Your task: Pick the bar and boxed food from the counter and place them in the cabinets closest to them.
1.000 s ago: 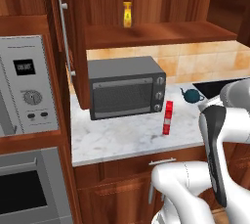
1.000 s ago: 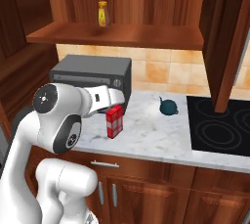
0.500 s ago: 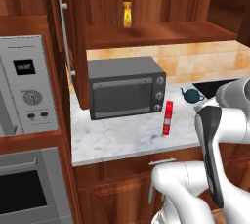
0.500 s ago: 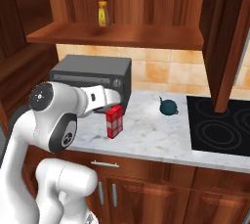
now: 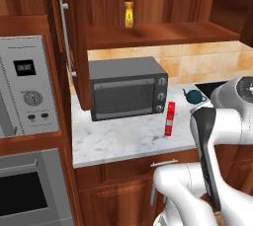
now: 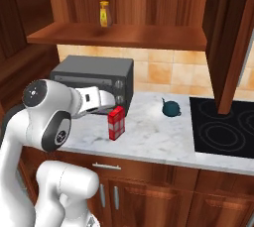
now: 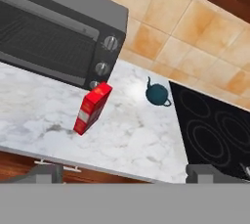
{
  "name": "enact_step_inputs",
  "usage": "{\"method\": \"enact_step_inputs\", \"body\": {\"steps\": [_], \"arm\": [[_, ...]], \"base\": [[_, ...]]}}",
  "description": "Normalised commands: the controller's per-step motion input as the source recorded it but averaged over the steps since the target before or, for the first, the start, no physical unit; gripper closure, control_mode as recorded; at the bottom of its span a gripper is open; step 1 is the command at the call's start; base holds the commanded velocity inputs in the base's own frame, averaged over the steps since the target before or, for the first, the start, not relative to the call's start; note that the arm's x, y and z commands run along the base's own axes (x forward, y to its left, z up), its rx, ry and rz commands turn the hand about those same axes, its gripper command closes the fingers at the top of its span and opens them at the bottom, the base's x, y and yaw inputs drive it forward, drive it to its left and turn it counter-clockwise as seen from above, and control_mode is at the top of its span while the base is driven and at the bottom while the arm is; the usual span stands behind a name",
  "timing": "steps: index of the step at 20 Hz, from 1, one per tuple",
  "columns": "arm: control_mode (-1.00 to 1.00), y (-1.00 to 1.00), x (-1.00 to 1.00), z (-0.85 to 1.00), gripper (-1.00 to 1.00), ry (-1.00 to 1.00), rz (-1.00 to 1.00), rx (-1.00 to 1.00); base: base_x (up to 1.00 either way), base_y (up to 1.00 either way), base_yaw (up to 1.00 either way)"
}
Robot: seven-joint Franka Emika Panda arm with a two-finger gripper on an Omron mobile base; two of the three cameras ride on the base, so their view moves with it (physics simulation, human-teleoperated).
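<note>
With my jaws wide and well short of the boxed food (image 7: 93, 108), upright on the counter (image 7: 141, 145) at the toaster oven's (image 7: 53, 37) five o'clock, I'd descend squarely across its narrow faces.

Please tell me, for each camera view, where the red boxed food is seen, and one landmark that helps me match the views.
Left base view: boxed food stands right of centre, on the counter.
Right base view: boxed food left of centre.
Hand view: boxed food left of centre, appearing tilted.
Shared landmark: the toaster oven, close beside the carton.
</note>
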Motion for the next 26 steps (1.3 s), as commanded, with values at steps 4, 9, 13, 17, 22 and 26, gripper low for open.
{"method": "enact_step_inputs", "body": {"steps": [4, 9, 13, 17, 22, 26], "arm": [[-1.0, 0.04, -0.05, -0.25, -1.0, 0.01, 0.0, 0.05], [-1.0, 0.02, 0.0, -0.33, -1.0, 0.02, 0.0, 0.05], [-1.0, 0.03, 0.0, -0.37, -1.0, 0.02, 0.0, 0.03], [-1.0, 0.06, 0.0, -0.39, -1.0, 0.01, 0.0, 0.02], [-1.0, 0.13, 0.0, -0.4, -1.0, 0.01, 0.0, 0.0], [-1.0, 0.18, 0.08, -0.37, -1.0, 0.0, 0.0, 0.0]], "base": [[0.0, 0.0, 0.0], [0.0, 0.0, 0.0], [0.0, 0.0, 0.0], [0.0, 0.0, 0.0], [0.0, 0.0, 0.0], [0.0, 0.0, 0.0]]}}
